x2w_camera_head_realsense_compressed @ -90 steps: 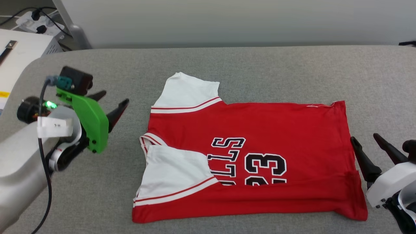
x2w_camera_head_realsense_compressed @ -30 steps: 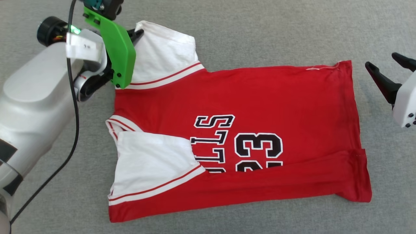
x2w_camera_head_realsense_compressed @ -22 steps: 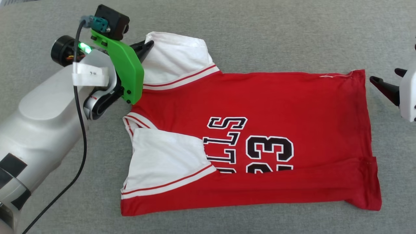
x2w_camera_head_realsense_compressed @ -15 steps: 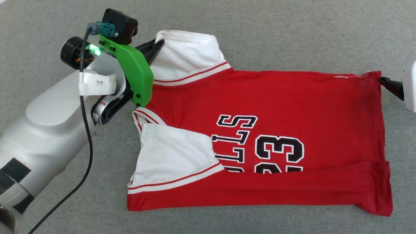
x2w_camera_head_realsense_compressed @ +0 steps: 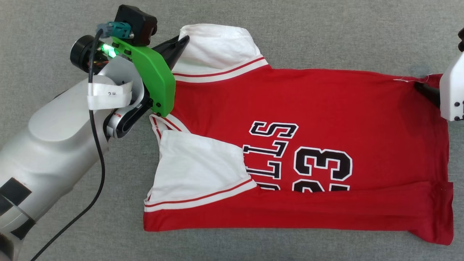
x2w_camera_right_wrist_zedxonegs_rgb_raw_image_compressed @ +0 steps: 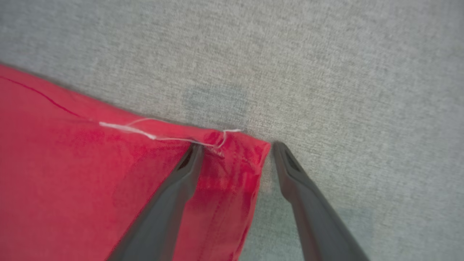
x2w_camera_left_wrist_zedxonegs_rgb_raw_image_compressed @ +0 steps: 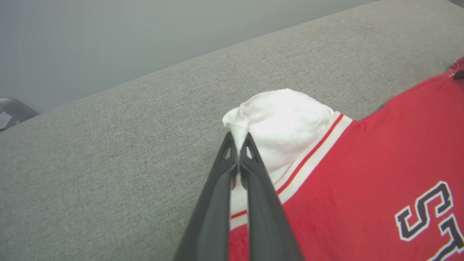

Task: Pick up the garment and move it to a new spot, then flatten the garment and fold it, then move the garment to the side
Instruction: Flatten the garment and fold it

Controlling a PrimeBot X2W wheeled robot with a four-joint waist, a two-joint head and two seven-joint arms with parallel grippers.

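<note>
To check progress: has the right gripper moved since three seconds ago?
Yes. Against the red jersey, the right gripper went from beside the hem's middle to its far corner.

The garment [x2w_camera_head_realsense_compressed: 326, 101] was soft matt jersey cloth; the tabletop [x2w_camera_head_realsense_compressed: 326, 32] wore coarse grey woven fabric. The left claw [x2w_camera_left_wrist_zedxonegs_rgb_raw_image_compressed: 238, 140] looked matt dark plastic, its green bracket [x2w_camera_head_realsense_compressed: 154, 78] smooth, faintly glossy plastic.

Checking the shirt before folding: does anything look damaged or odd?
Yes. A loose white thread trails along the far hem corner of the red jersey T-shirt, at the open right gripper, like stitching coming undone. The near edge is folded over, hiding the bottom of the printed 23.
</note>
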